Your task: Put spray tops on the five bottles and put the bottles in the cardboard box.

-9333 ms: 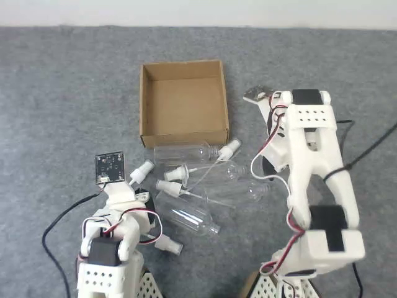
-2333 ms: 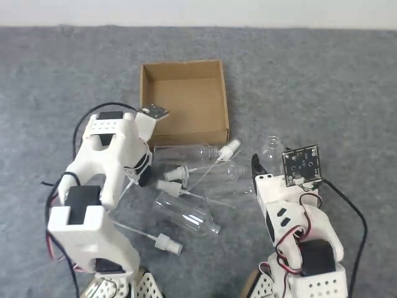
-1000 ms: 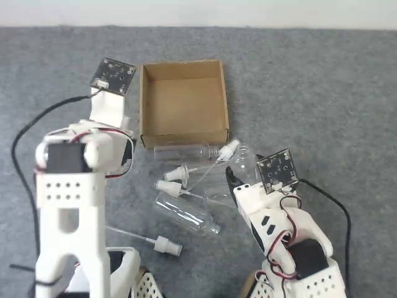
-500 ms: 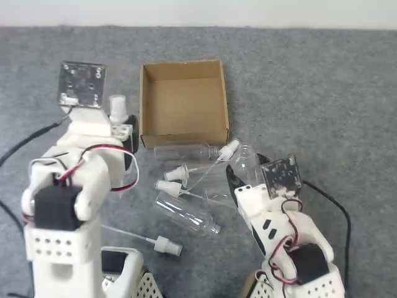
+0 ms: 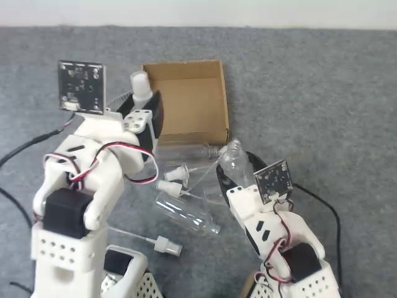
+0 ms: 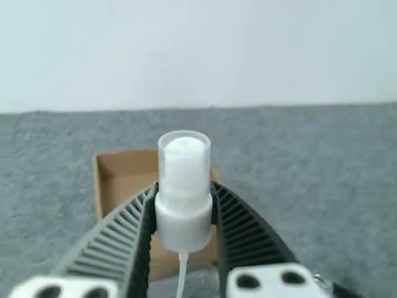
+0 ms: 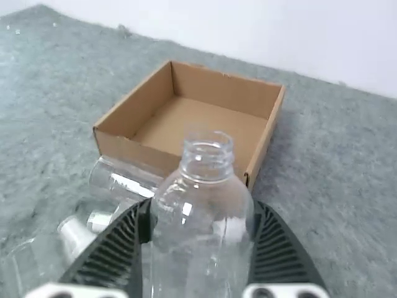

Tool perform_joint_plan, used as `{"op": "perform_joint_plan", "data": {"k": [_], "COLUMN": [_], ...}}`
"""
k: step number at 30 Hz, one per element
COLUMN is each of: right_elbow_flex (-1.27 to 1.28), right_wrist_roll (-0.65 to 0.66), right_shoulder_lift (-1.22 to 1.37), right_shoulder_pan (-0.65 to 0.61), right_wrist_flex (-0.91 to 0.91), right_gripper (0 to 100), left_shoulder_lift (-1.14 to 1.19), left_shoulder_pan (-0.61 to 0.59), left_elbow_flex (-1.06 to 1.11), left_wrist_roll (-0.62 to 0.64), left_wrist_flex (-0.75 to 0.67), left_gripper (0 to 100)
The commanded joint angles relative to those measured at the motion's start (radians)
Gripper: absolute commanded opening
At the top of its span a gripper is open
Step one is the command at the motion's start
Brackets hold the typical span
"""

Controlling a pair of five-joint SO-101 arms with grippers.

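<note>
My left gripper (image 6: 182,214) is shut on a white spray top (image 6: 183,189), held upright with its thin tube hanging down; in the high view the spray top (image 5: 141,87) sits by the left wall of the cardboard box (image 5: 184,101). My right gripper (image 7: 197,226) is shut on a clear open-necked bottle (image 7: 200,211), held upright and lifted off the carpet. In the high view that bottle (image 5: 236,160) stands just right of the pile. Loose clear bottles (image 5: 183,152) (image 5: 186,212) and spray tops (image 5: 175,171) lie between the arms, below the box.
One spray top (image 5: 167,245) with a long tube lies apart near the left arm's base. The box (image 7: 192,118) is open and has nothing in it. Grey carpet stretches bare to the right of the box and to the far left.
The left arm has swung right, carrying the spray top from left of the box to its left wall. The right arm has raised and tilted its bottle slightly toward the pile.
</note>
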Motion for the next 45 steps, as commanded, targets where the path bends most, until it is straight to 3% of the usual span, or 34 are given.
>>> {"op": "perform_joint_plan", "data": {"k": [1, 13, 20, 33, 45], "right_elbow_flex": [0.038, 0.112, 0.133, 0.133, 0.133], "right_wrist_roll": [-0.003, -0.003, 0.028, 0.075, 0.075], "right_shoulder_lift": [-0.001, -0.002, 0.008, 0.001, -0.001], "right_shoulder_pan": [-0.008, -0.012, -0.045, -0.087, -0.081], "right_wrist_flex": [-0.128, -0.239, -0.282, -0.249, -0.257], "right_gripper": [6.5, 6.5, 6.5, 6.5, 6.5], "left_shoulder_lift": [-0.025, -0.025, -0.017, -0.025, -0.026], "left_shoulder_pan": [0.044, 0.104, 0.198, 0.285, 0.287], "left_elbow_flex": [-0.042, -0.041, -0.036, 0.163, 0.2], "left_wrist_roll": [0.04, 0.064, 0.064, 0.061, 0.064], "left_wrist_flex": [-0.075, -0.244, -0.295, -0.597, -0.609], "left_gripper": [1, 1, 1, 1, 1]}}
